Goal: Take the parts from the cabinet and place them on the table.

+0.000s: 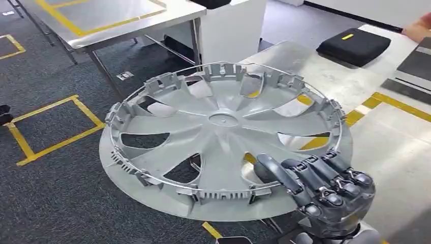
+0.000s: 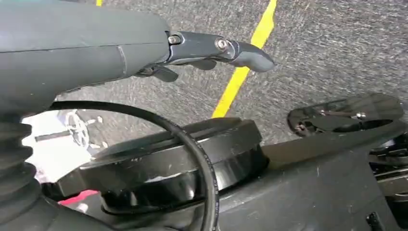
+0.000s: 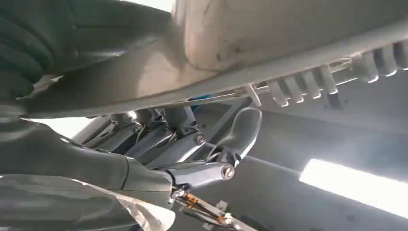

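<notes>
While the right robot hand (image 1: 325, 190) grips the near rim of the wheel cover (image 1: 223, 137), the part hangs level, partly over the dark carpet and partly over the near left corner of the surface (image 1: 391, 147). Fingers (image 1: 305, 173) lie over the rim from above; in the right wrist view the thumb (image 3: 240, 130) sits under the ribbed edge of the wheel cover (image 3: 269, 48), so the hold is a pinch across the rim.

Handling, as judged: the cover looks like thin moulded plastic, light for its span, fairly stiff at the hub but liable to flex and droop when carried from one edge. Its clip tabs and the wire ring around the rim look breakable and could snag. The rim between two tabs, or a spoke near the hub, appears the soundest place to take hold. Its smooth painted face may slip in a light pinch.

The left robot hand (image 2: 221, 48) hangs over the carpet near a yellow floor line (image 2: 240, 72), holding nothing; whether its fingers are spread or curled cannot be told.

Obscured: the surface's edge beneath the cover, and the far right of the surface, where a black case (image 1: 353, 46) lies and part of a person's hand (image 1: 419, 28) is cut off by the frame.
</notes>
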`<state>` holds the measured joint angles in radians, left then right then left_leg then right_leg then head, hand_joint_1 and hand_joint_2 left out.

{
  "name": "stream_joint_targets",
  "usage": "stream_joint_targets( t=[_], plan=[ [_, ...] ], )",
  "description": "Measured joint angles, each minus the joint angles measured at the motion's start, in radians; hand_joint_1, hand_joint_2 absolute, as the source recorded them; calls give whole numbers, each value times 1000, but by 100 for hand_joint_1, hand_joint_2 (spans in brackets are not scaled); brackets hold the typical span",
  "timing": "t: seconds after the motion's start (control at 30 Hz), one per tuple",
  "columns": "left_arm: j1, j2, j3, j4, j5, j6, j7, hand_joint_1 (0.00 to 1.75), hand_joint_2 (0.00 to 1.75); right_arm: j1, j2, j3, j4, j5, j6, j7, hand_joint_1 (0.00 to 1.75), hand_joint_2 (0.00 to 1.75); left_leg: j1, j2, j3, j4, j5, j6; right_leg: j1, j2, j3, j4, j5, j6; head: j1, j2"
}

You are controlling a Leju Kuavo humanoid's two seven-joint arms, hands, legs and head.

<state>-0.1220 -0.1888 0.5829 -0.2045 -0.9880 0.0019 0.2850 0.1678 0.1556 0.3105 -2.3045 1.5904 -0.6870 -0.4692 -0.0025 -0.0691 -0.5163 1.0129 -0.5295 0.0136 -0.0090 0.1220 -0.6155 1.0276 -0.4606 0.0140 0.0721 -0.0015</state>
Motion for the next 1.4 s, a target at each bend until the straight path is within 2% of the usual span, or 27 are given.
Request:
stream_joint_targets(
  t=[0.07, 0.1, 0.13, 0.2, 0.27, 0.3, 0.37, 0.4, 0.43, 0.47, 0.57, 0.63, 0.67, 0.73, 0.77, 0.8, 0.87, 0.9, 0.93, 1.07, 1.1, 1.13, 1.17, 1.23, 1.27, 1.33, 1.4],
  plan=[
    [0, -6, 0, 0, -1, -3, -6, 0, 175, 1, 0, 0, 0, -1, 0, 2, 175, 175, 8, 23, 2, -19, 12, 7, 2, 16, -7, -5, 7, 14, 0, 0],
    [1, -5, 0, 0, -3, -5, -7, 0, 175, 4, -1, 0, 0, -1, 0, 3, 175, 175, 8, 38, 6, -28, 18, 11, 5, -44, -22, 10, -11, 12, 3, 0],
    [4, -6, 0, 0, -3, -5, -7, 0, 175, 1, -1, 0, 1, -2, 0, 3, 175, 175, 6, 49, 6, -30, 21, 17, 7, -87, -44, 58, -45, 15, 9, 0],
    [5, -5, 0, 0, -4, -6, -8, 0, 175, -1, -2, 1, 1, -2, 0, 3, 175, 175, 4, 79, 4, -29, 21, 17, 5, -113, -112, 213, -115, 23, 9, 0],
    [5, -5, 0, 0, -5, -6, -8, 0, 175, 0, -2, 1, 3, -2, 0, 4, 175, 175, 3, 109, 5, -29, 19, 17, 2, -116, -148, 292, -129, 29, 10, 0],
    [5, -5, 0, 0, -5, -6, -8, 0, 175, 1, -2, 1, 3, -2, 0, 4, 175, 175, 4, 122, 6, -29, 17, 16, 0, -119, -131, 263, -104, 31, 10, 0],
    [5, -6, 0, 0, -5, -6, -8, 0, 175, 0, -2, 1, 3, -2, 0, 5, 175, 175, 4, 147, 11, -27, 11, 10, -2, -150, -30, 80, -18, 32, 10, 0],
    [6, -5, 0, 0, -5, -6, -8, 0, 175, -1, -2, 1, 3, -2, 0, 5, 175, 175, 3, 156, 15, -24, 6, 4, 1, -197, 10, -1, -11, 32, 10, 0],
    [7, -3, 0, 0, -6, -6, -8, 0, 175, -3, -2, 1, 3, -3, 0, 5, 175, 175, -8, 163, 14, -23, 1, -2, 14, -231, 30, -8, -25, 21, 10, 0],
    [9, -3, 0, 0, -6, -6, -8, 0, 175, -3, -2, 2, 3, -3, 0, 5, 175, 175, -9, 172, 15, -20, -1, -6, 10, -207, 24, -9, -21, 8, 8, 0],
    [5, -4, 0, 0, -7, -6, -8, 0, 175, -2, -2, 2, 3, -3, 0, 5, 175, 175, -8, 207, 28, -21, -8, -16, 8, -170, 21, -10, -19, -9, 8, 0],
    [7, -5, 0, 0, -8, -6, -8, 0, 175, -3, -2, 3, 4, -3, 0, 5, 175, 175, -1, 124, 10, 30, -51, -27, 3, -148, 23, -12, -15, -21, 1, 0],
    [6, -5, 0, 0, -6, -6, -8, 0, 175, -5, -2, 4, 4, -2, 0, 5, 175, 175, 2, 96, -24, 108, -93, -29, 3, -135, 22, -12, -14, -24, 0, 0],
    [-5, -5, 0, 0, -6, -9, -9, 0, 175, -5, -2, 4, 5, -3, 0, 5, 175, 175, 1, 78, -97, 272, -155, -30, 6, -109, 22, -12, -14, -29, 0, 0],
    [-9, -5, 0, 0, -5, -9, -9, 0, 175, -4, -2, 4, 6, -3, 0, 5, 175, 175, 1, 77, -111, 302, -153, -28, 8, -95, 23, -12, -14, -29, 1, 0],
    [-9, -5, 0, 0, -6, -8, -9, 0, 175, -4, -2, 4, 6, -3, 0, 5, 175, 175, 1, 76, -104, 284, -126, -24, 9, -80, 24, -11, -13, -30, 0, 0],
    [-6, -6, 0, 0, -8, -6, -9, 0, 175, -5, -2, 5, 6, -3, 0, 5, 175, 175, 0, 65, -49, 145, -29, -12, 11, -48, 25, -11, -11, -29, 0, 0],
    [-1, -6, 0, 0, -9, -6, -8, 0, 175, -5, -2, 5, 6, -3, 0, 5, 175, 175, 0, 33, -14, 54, 19, -6, 10, -34, 25, -11, -9, -27, 0, 0],
    [2, -5, 0, 0, -10, -6, -8, 0, 175, -5, -2, 5, 6, -3, 0, 5, 175, 175, 2, -18, -1, 27, 8, -2, 10, -26, 21, -11, -6, -22, 2, 0],
    [-2, -9, 0, 0, -12, -12, -8, 0, 175, -7, -2, 7, 7, -3, 0, 6, 175, 175, -1, 10, 1, -11, 8, 7, 4, 14, -5, -13, 13, 7, 0, 0],
    [-2, -14, 0, 0, -15, -13, -8, 0, 175, -6, -2, 7, 8, -3, 0, 6, 175, 175, 10, 30, 5, -28, 17, 12, 5, -2, -15, -5, 5, 6, -4, 0],
    [0, -15, 0, 0, -18, -13, -9, 0, 175, -8, -3, 7, 8, -3, 0, 8, 175, 175, 9, 39, 7, -34, 21, 18, 11, -56, -27, 17, -19, 12, 7, 0],
    [1, -15, 0, 0, -19, -13, -9, 0, 175, -13, -3, 8, 9, -3, 0, 8, 175, 175, 8, 54, 5, -34, 23, 20, 9, -90, -55, 78, -58, 17, 14, 0],
    [2, -14, 0, 0, -20, -13, -9, 0, 175, -13, -4, 8, 10, -3, 0, 8, 175, 175, 7, 85, 4, -33, 22, 21, 4, -112, -124, 236, -124, 27, 13, 0],
    [2, -13, 0, 0, -21, -13, -9, 0, 175, -13, -4, 8, 12, -3, 0, 8, 175, 175, 7, 102, 5, -32, 21, 21, 0, -115, -150, 293, -136, 33, 12, 0],
    [1, -14, 0, 0, -22, -13, -9, 0, 175, -11, -4, 9, 14, -4, 0, 10, 175, 175, 8, 129, 8, -32, 17, 18, -6, -123, -123, 246, -89, 41, 12, 0],
    [1, -15, 0, 0, -26, -13, -9, 0, 175, -12, -4, 10, 14, -4, 0, 10, 175, 175, 10, 153, 14, -26, 8, 9, -10, -158, -17, 51, -2, 45, 13, 0]
  ],
)
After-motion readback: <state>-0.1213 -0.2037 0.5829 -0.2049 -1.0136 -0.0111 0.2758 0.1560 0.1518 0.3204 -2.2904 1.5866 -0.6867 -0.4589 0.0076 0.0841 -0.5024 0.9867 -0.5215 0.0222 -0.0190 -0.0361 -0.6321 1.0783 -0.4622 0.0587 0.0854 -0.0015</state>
